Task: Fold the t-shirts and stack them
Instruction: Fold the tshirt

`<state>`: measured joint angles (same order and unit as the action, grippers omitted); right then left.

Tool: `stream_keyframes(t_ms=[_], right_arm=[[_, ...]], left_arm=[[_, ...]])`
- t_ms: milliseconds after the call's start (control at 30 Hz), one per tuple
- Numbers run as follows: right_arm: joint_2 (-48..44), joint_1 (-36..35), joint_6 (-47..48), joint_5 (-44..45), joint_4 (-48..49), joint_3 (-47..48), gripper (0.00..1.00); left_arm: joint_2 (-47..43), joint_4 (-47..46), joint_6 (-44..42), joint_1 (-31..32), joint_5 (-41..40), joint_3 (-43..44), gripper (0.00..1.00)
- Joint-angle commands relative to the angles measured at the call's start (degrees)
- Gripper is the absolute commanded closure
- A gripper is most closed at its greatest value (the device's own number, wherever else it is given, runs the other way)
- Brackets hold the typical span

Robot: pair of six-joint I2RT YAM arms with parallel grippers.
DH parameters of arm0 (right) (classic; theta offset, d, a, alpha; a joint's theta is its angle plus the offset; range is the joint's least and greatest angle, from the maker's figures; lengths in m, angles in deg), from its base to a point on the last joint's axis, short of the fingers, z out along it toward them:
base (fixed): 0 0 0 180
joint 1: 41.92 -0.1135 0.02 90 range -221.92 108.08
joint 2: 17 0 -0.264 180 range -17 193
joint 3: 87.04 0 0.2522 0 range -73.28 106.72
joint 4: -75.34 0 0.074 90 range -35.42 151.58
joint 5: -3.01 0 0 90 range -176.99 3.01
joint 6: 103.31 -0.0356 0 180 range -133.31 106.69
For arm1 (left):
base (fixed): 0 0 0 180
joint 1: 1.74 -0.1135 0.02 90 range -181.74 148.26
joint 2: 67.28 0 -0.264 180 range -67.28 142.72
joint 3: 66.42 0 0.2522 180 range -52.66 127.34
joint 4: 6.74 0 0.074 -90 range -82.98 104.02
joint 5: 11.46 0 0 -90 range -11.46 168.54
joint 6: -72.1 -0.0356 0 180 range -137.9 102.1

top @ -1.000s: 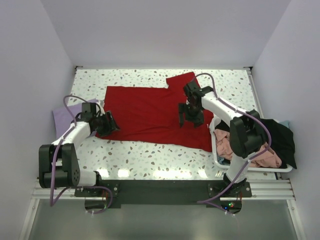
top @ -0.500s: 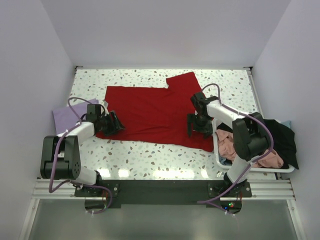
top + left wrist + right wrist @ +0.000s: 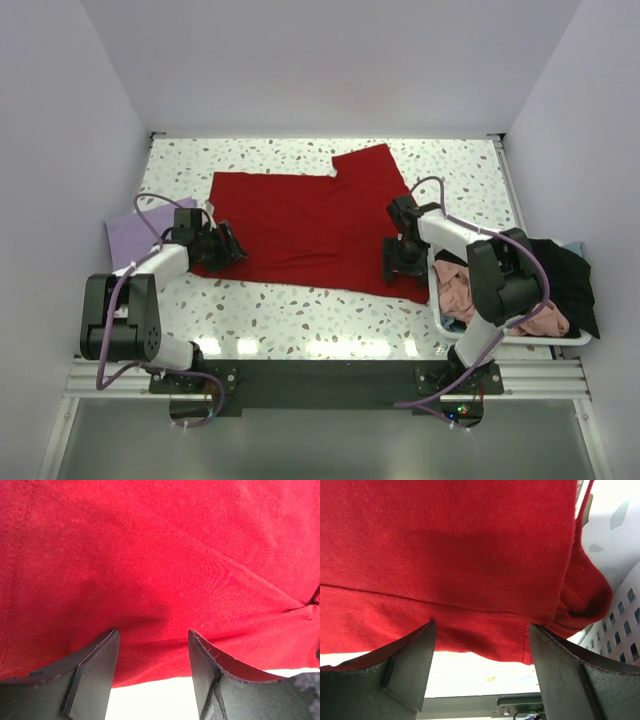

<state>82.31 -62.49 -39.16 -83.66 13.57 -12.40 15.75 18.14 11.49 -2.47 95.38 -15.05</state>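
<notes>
You are working with the red t-shirt (image 3: pixel 300 225) — it is lying spread flat across the speckled table (image 3: pixel 300 310), with one sleeve pointing toward the far edge. It is soft, light knit jersey with a stitched hem, so I am expecting it to sag and crease when lifted. The near hem corners are looking like the best places to pinch.

Your left gripper (image 3: pixel 228 248) is hovering over the shirt's near left edge, fingers parted and grasping nothing. Your right gripper (image 3: pixel 397 265) is sitting at the near right corner, just beside the white basket (image 3: pixel 510 338) — its fingers are likewise spread, with the hem between them unpinched. The lavender t-shirt (image 3: pixel 128 235) is lying flat at the table's left edge.
</notes>
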Motion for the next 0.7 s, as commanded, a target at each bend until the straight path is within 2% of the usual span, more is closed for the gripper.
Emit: stream_keyframes(t_ms=[0, 400, 667], right_arm=[[-1.4, 0.19, 0.45, 4.05, -1.21, -0.85, 0.22], [-1.65, -0.25, -0.35, 3.61, -0.86, -1.21, 0.22], [-4.12, -2.09, -0.17, -0.16, -3.31, 5.03, 0.2]], left_arm=[[-0.32, 3.3, -2.05, -0.76, -5.15, -1.57, 0.37], [-2.86, 4.53, -3.63, -0.67, -6.12, -4.2, 0.37], [-8.49, 7.08, -7.5, -0.59, -3.4, -0.44, 0.37]])
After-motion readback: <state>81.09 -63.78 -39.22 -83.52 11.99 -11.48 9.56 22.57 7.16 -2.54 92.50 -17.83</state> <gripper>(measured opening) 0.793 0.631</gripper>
